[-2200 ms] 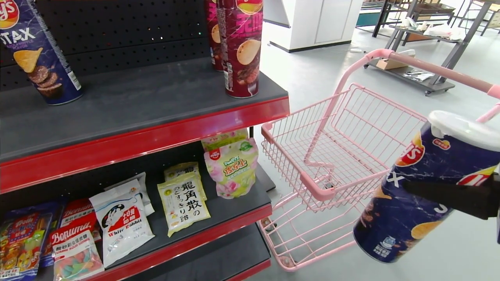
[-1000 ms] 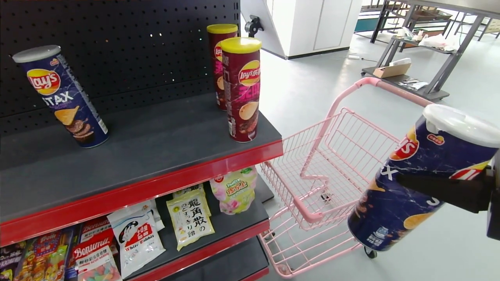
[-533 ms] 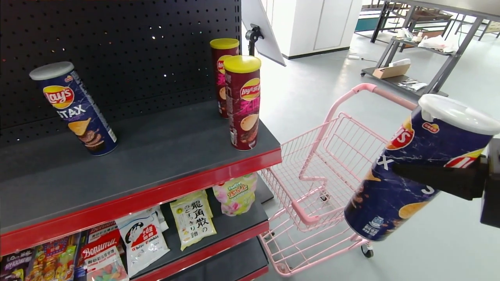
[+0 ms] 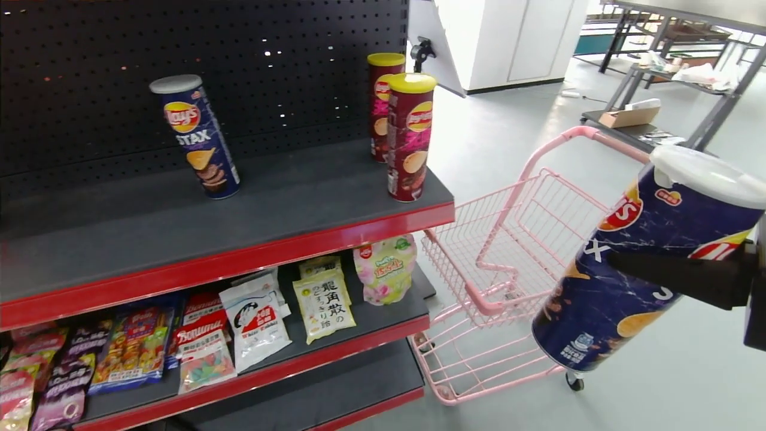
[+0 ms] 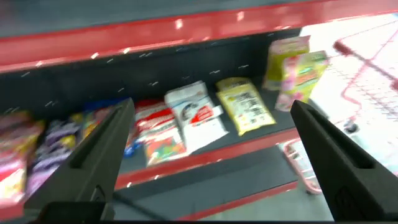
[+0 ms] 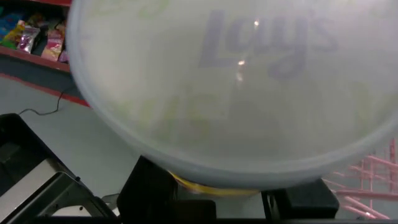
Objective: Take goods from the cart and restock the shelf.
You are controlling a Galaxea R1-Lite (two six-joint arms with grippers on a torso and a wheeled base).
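My right gripper (image 4: 688, 278) is shut on a dark blue chip can (image 4: 634, 263) with a white lid, held tilted in the air to the right of the pink cart (image 4: 508, 239). The can's lid (image 6: 236, 81) looms close in the right wrist view. On the upper shelf (image 4: 179, 233) stand another blue chip can (image 4: 196, 136) and two maroon cans (image 4: 410, 136) with yellow lids near the shelf's right end. My left gripper (image 5: 208, 155) is open, its two fingers spread in front of the lower shelf's snack bags (image 5: 193, 121).
The lower shelf (image 4: 335, 341) holds several snack bags. The cart's basket looks empty. The upper shelf has bare room between the blue can and the maroon cans. Metal racks (image 4: 664, 114) stand on the grey floor at the far right.
The camera has swung, shifting the shelf rightward and bringing more of the lower shelf into sight. The held can stays at the right, still gripped.
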